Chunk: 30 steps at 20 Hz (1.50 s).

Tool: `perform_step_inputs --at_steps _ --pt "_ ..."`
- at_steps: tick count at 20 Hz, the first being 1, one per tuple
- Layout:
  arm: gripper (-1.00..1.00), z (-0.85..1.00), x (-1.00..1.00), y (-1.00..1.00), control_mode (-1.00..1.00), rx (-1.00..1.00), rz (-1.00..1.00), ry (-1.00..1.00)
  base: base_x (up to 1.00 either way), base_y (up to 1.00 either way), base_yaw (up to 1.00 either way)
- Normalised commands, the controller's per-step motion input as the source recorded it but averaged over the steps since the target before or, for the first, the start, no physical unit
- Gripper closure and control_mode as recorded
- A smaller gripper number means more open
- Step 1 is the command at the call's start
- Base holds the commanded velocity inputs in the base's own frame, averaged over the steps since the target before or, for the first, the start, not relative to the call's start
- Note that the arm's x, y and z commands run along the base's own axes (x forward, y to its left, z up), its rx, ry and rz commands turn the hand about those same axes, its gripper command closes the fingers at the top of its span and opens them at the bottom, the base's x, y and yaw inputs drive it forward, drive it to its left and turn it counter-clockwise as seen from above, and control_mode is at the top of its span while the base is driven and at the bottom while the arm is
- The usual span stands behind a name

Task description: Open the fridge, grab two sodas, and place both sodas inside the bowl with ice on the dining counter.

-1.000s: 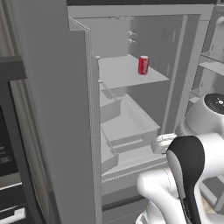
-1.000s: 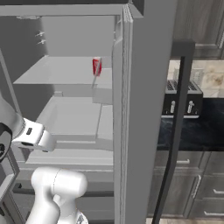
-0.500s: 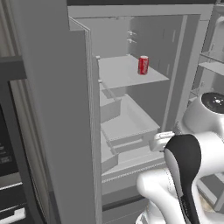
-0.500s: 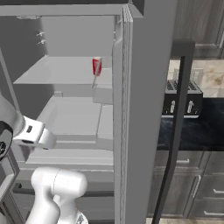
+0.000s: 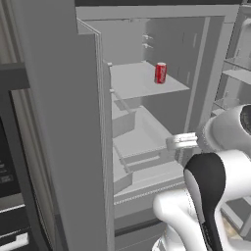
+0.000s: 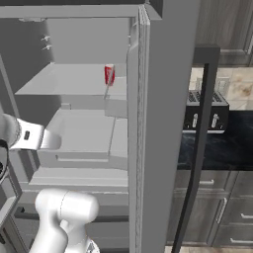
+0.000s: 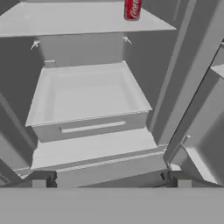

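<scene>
The fridge (image 5: 59, 122) stands open, its white shelves bare to me. A red soda can (image 5: 160, 73) (image 6: 109, 74) stands upright near the right front of the upper shelf, and its lower half shows at the top of the hand view (image 7: 132, 9). My gripper (image 7: 111, 181) is open and holds nothing, with its fingertips (image 7: 39, 180) spread wide at the fridge's front. It hovers lower than the can, level with the drawer (image 5: 182, 141) (image 6: 37, 139). The bowl and the dining counter are out of view.
A white drawer (image 7: 87, 100) juts out under the can's shelf. The open right door's (image 6: 163, 123) edge and dark bar handle (image 6: 197, 148) stand close on the right. A toaster (image 6: 205, 111) sits on the dark back counter. A black oven (image 5: 10, 196) is at left.
My gripper has risen a little in front of the drawer and stays open. The can has not moved.
</scene>
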Motion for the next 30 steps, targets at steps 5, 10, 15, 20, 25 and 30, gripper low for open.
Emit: perform_step_inputs --at_steps 5,10,15,20,25,30 --pt "-1.0 0.47 0.37 0.0 -1.0 0.0 0.0 -0.29 0.0 0.0 0.0" --pt "-1.0 0.39 0.53 0.0 -1.0 0.0 0.0 -0.22 0.0 0.0 0.0" --pt "-1.0 0.4 0.59 0.0 -1.0 0.0 0.0 -0.11 0.0 0.0 0.0" --pt "-1.0 0.29 0.48 0.0 -1.0 0.0 0.0 -0.01 0.0 0.0 0.0" --pt "-1.0 0.09 0.2 -0.01 -1.0 0.0 -0.01 0.0 0.0 0.0 0.0" --pt "-1.0 0.0 0.23 -0.06 -1.0 0.0 0.0 -0.02 0.0 0.0 0.0"
